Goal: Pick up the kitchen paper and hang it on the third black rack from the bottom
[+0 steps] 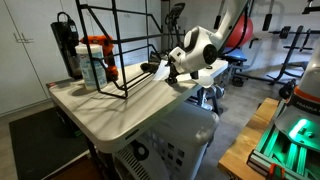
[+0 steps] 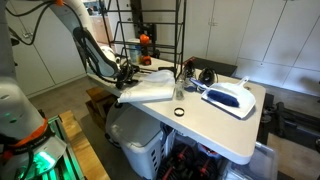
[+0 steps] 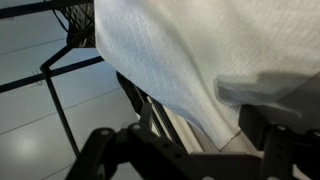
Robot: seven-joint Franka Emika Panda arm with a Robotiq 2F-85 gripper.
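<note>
In the wrist view, the black two-fingered gripper [image 3: 185, 150] fills the six o'clock edge. A sheet of white embossed kitchen paper [image 3: 180, 50] drapes from twelve o'clock down toward five, falling between the finger links. The links stand well apart, and the tips are open on either side of the sheet's lower corner, so they do not pinch it. At nine o'clock of the paper, thin bars of the black wire rack [image 3: 60, 70] cross over pale cabinet doors.

In an exterior view, the gripper [image 2: 124, 76] meets the nine o'clock edge of the kitchen paper [image 2: 152, 90]. The paper lies spread on the white tabletop [image 2: 210, 125] near its edge. A small black ring [image 2: 178, 112] sits at five o'clock of the paper, and a white-and-blue object [image 2: 230, 97] at three. The rack [image 2: 155, 30] rises beyond, at twelve.

In an exterior view, the gripper [image 1: 158, 68] reaches in at three o'clock of the rack [image 1: 115, 45]. An orange object [image 1: 95, 60] and a black bottle [image 1: 65, 45] stand at its nine.
</note>
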